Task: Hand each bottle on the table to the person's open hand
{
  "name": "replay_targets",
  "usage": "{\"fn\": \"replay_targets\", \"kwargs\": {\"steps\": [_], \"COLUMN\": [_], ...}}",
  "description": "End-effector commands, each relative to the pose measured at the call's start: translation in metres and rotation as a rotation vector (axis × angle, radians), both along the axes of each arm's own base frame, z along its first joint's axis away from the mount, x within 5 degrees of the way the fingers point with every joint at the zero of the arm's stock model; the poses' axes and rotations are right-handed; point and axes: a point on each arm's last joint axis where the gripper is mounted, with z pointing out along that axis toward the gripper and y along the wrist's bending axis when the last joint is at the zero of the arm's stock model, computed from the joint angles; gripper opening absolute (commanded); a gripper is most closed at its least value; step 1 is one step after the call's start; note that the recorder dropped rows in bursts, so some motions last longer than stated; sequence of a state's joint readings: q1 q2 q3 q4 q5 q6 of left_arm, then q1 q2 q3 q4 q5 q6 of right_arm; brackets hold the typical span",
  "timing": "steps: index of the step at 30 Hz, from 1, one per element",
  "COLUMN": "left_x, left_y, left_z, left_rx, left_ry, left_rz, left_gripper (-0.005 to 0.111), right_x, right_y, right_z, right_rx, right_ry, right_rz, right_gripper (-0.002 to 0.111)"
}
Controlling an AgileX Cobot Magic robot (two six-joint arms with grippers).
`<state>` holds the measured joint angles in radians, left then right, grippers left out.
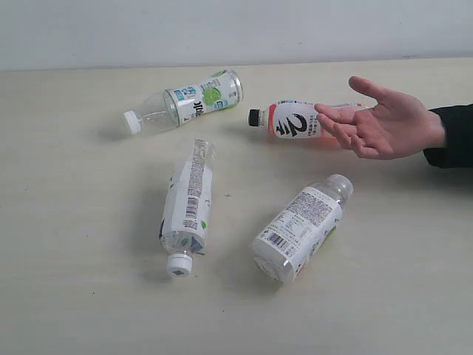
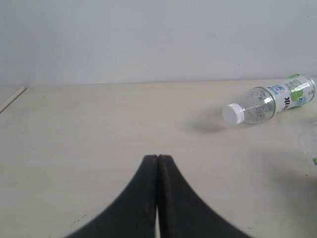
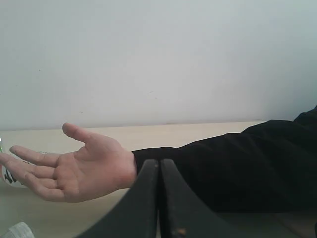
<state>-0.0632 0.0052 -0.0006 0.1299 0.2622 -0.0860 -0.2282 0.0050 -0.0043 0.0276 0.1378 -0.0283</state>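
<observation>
On the table [image 1: 74, 222], four bottles [image 1: 188, 200] [image 1: 185, 102] [image 1: 295, 120] [image 1: 299, 229] lie sideways; left gripper [image 2: 157, 163] and right gripper [image 3: 159, 166] sit closed, empty.

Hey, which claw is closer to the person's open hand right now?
Right. The right claw sits just before the open hand, near its wrist, in its own view. The left claw faces the table and a white-capped bottle, with no hand in view.

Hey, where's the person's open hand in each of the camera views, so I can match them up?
Exterior view: hand at the right, palm up, fingers in front of the black-capped bottle.
Left wrist view: not in it.
Right wrist view: hand just beyond the right gripper.
Shared landmark: the black sleeve at its wrist, in both.
</observation>
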Motion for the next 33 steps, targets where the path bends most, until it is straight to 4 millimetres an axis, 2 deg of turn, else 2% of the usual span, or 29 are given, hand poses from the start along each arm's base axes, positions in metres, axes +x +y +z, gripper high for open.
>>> {"fn": "replay_targets", "kwargs": {"steps": [1, 18, 25, 33], "left_x": [0.000, 0.000, 0.000, 0.000], "left_y": [-0.001, -0.001, -0.002, -0.002], "left_z": [0.001, 0.001, 0.001, 0.001], "left_rx": [-0.009, -0.009, -0.010, -0.010], "left_ry": [-0.009, -0.009, -0.009, -0.009], "left_rz": [-0.007, -0.007, -0.030, -0.030], "left_gripper": [0.000, 0.000, 0.000, 0.000], "right_x": [0.000, 0.000, -0.001, -0.002], "right_y": [0.000, 0.000, -0.001, -0.001], "right_z": [-0.001, -0.001, 0.018, 0.019], "right_rx": [-0.001, -0.001, -0.052, -0.055], "right_ry": [-0.004, -0.004, -0.202, -0.214], "right_rz": [-0.007, -0.007, -0.013, -0.013], "right_gripper": [0.000, 0.000, 0.000, 0.000]}}
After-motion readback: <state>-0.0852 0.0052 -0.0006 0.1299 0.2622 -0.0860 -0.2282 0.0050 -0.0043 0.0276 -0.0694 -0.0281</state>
